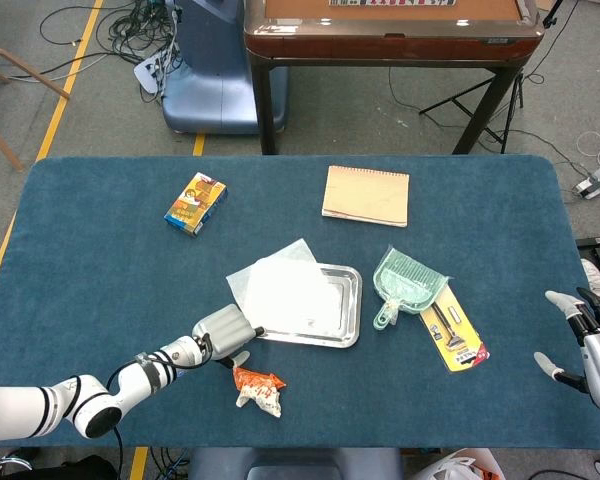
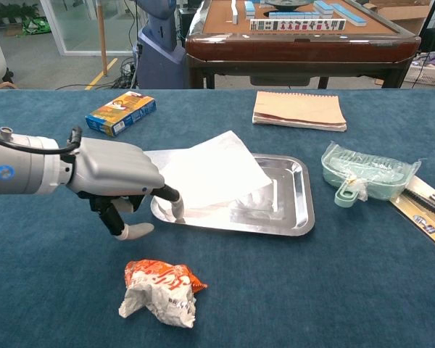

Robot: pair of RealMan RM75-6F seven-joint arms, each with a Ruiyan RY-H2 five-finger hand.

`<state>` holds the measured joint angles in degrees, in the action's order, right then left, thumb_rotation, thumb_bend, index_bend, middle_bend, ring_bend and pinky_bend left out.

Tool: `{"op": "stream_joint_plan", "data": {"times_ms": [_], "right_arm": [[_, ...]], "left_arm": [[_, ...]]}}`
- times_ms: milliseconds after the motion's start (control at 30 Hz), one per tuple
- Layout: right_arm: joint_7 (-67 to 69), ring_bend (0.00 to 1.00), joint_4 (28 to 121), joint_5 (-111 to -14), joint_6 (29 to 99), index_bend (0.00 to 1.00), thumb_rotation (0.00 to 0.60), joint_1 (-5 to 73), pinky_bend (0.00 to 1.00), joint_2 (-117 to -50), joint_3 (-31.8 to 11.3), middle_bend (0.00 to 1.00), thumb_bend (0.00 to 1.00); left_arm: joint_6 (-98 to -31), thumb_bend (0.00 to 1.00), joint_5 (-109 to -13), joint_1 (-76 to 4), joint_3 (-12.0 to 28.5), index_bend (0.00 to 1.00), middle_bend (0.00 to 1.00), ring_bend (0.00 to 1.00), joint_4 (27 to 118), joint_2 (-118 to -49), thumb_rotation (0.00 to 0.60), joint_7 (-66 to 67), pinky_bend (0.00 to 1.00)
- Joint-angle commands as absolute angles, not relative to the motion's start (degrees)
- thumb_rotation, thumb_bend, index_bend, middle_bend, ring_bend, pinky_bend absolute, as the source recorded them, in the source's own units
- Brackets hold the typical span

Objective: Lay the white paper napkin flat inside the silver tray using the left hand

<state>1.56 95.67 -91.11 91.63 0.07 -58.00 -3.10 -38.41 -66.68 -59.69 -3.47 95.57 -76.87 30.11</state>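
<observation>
From the head view the whole blue counter (image 1: 100, 260) shows at once: the silver tray (image 1: 345, 305) lies near the middle, and the white paper napkin (image 1: 280, 285) covers its left part, spilling over the tray's left rim onto the cloth, its corners pointing up and to the left so that its long axis runs slantwise across the tray. The left hand (image 1: 223, 328) sits at the napkin's near left edge, its grey back uppermost; from here I cannot tell whether the fingers pinch the paper. Only this view shows the right hand (image 1: 590, 345), at the counter's far right edge, fingers spread, holding nothing. A crumpled wrapper (image 1: 257, 388) lies just in front of the left hand, a small printed box (image 1: 195, 202) and a brown notebook (image 1: 366, 195) lie further back, and a green dustpan (image 1: 405, 283) lies right of the tray. The chest view comes in low and close: the napkin (image 2: 203, 174) is nearly flat over the tray, its far corner reaching past the tray's far rim, its near left corner drooping toward the left hand (image 2: 116, 177). A dark finger (image 2: 170, 199) reaches to the napkin's lower edge beside the tray rim and seems to touch it; a firm grip is not visible. The thumb points down, clear of the wrapper (image 2: 159, 290).
</observation>
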Motion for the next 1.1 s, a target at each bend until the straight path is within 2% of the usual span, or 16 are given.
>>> {"op": "stream_joint_plan", "data": {"times_ms": [33,233,433,633,800,900,967,1000,1100], "right_arm": [[1.5,0.11,95.8,-91.2,91.7,0.2,0.6,0.1,0.17,-57.9,-3.1,0.26,0.16],[1.3,0.11,96.1,-91.4,91.7,0.2,0.6,0.2,0.17,-57.9,-3.1,0.26,0.16],[1.0,0.11,96.4,-91.5,91.6,0.2,0.6,0.3,0.17,-57.8,-3.1,0.26,0.16],[0.5,0.11,96.8,-91.5,91.4,0.2,0.6,0.4,0.17,-57.7,-3.1,0.26,0.16],[0.1,0.11,97.1,-91.6,91.2,0.2,0.6,0.6,0.17,-57.8,-3.1,0.26,0.16],[-0.2,0.11,97.1,-91.6,91.1,0.2,0.6,0.7,0.17,-57.8,-3.1,0.26,0.16],[-0.3,0.11,97.2,-91.6,91.2,0.2,0.6,0.7,0.17,-57.8,-3.1,0.26,0.16],[-0.3,0.11,97.3,-91.6,91.1,0.2,0.6,0.7,0.17,-57.8,-3.0,0.26,0.16],[-0.4,0.11,97.2,-91.4,91.0,0.2,0.6,0.7,0.17,-57.8,-3.0,0.26,0.16]], "left_arm": [[-38.9,0.47,-66.0,-59.3,-3.6,0.24,1.0,1.0,95.5,-76.3,0.344,30.2,1.0],[-39.7,0.47,-63.9,-58.6,-3.5,0.26,1.0,1.0,96.0,-74.0,0.351,29.8,1.0],[-41.1,0.47,-61.5,-57.8,-2.2,0.27,1.0,1.0,95.3,-72.5,0.478,28.0,1.0],[-43.1,0.47,-59.7,-56.5,0.8,0.27,1.0,1.0,93.2,-73.2,0.552,23.3,1.0],[-43.6,0.47,-58.3,-56.3,3.7,0.21,1.0,1.0,89.3,-75.7,0.488,19.4,1.0],[-43.3,0.47,-56.3,-56.9,4.7,0.17,1.0,1.0,86.7,-77.6,0.346,19.7,1.0],[-43.2,0.47,-54.4,-57.5,5.4,0.16,1.0,1.0,85.1,-78.9,0.271,20.4,1.0],[-43.1,0.47,-53.5,-57.8,5.6,0.16,1.0,1.0,84.4,-79.5,0.241,21.0,1.0],[-42.8,0.47,-50.1,-59.2,6.1,0.16,1.0,1.0,82.2,-81.3,0.215,23.4,1.0]]}}
